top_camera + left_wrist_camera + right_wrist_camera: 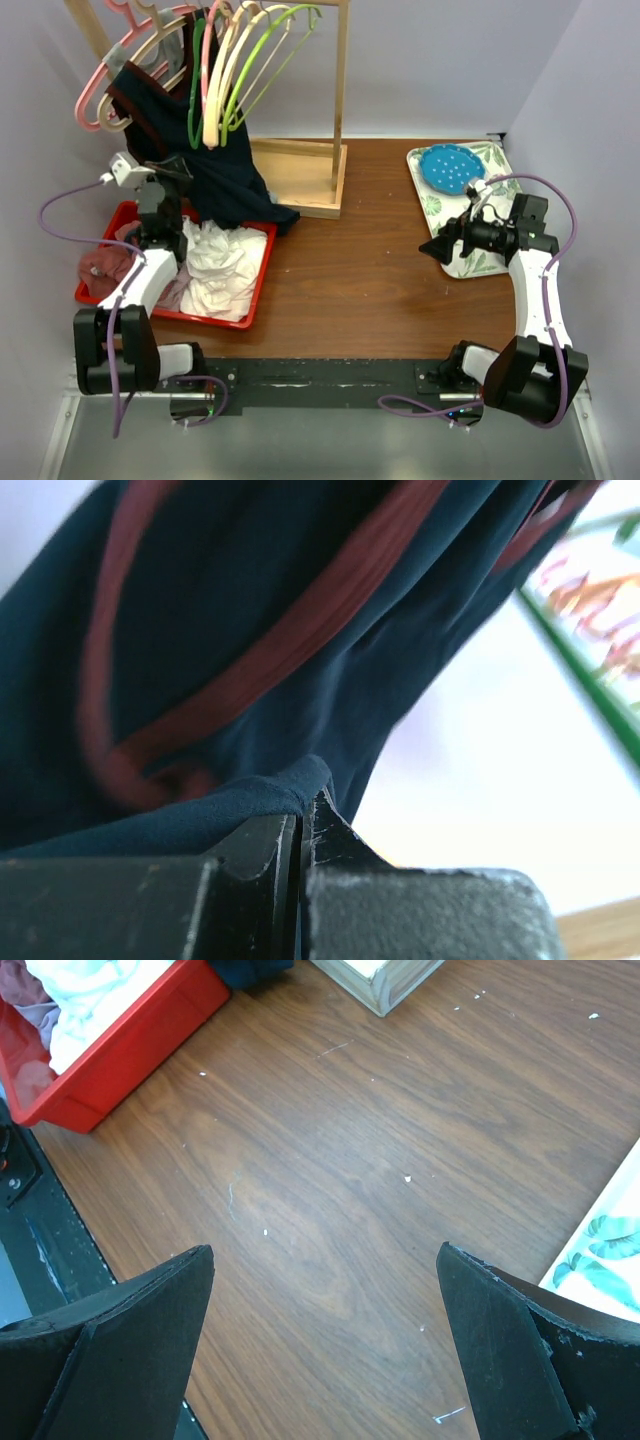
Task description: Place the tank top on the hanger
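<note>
The dark navy tank top with dark red trim hangs from the left end of the rack and drapes down onto the red bin. Its upper part lies over the light tan hanger, beside a pink one. My left gripper is raised against the hanging cloth. In the left wrist view the tank top fills the left and middle of the frame, and the left gripper is shut on a fold of its navy fabric. My right gripper hovers open over the bare table at the right; the right gripper holds nothing.
A red bin with white and pink garments sits under the left arm. The wooden rack's post and base stand behind it, holding several pink, yellow and green hangers. A leaf-patterned tray with a blue plate lies far right.
</note>
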Robot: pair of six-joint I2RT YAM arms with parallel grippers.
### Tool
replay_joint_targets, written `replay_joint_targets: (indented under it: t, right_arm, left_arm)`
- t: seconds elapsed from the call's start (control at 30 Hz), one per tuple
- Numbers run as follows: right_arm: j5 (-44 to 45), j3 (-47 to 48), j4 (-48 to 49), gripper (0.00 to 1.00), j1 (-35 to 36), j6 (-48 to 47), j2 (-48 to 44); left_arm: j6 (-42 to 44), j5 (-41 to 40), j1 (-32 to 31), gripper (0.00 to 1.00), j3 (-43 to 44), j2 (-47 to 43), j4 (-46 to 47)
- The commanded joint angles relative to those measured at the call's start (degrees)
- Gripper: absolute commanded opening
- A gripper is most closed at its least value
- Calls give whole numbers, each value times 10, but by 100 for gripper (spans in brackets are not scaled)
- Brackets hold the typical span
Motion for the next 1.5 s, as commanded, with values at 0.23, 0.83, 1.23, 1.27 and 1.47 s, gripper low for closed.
replay_joint_targets:
  t: [0.23,0.83,1.23,1.27,1.47]
  right_arm:
    - [-17,28,-15,99,-1,-20,7]
    - [-21,41,-53,99,-1,-52,12]
    - [133,21,67,99,-12,61,-72]
    - [154,20,78,99,-12,88,-82]
    - [379,45,123,99,-13,223,-147]
  left_arm:
    - [-33,113,35,0,144,155,33]
    - [55,282,93,97,72,-55,-271]
    - [159,364,92,97,-10,-338,-497]
    - [186,369,89,97,-1,-344,-536]
    - [255,354,25,99,102,-338,-652]
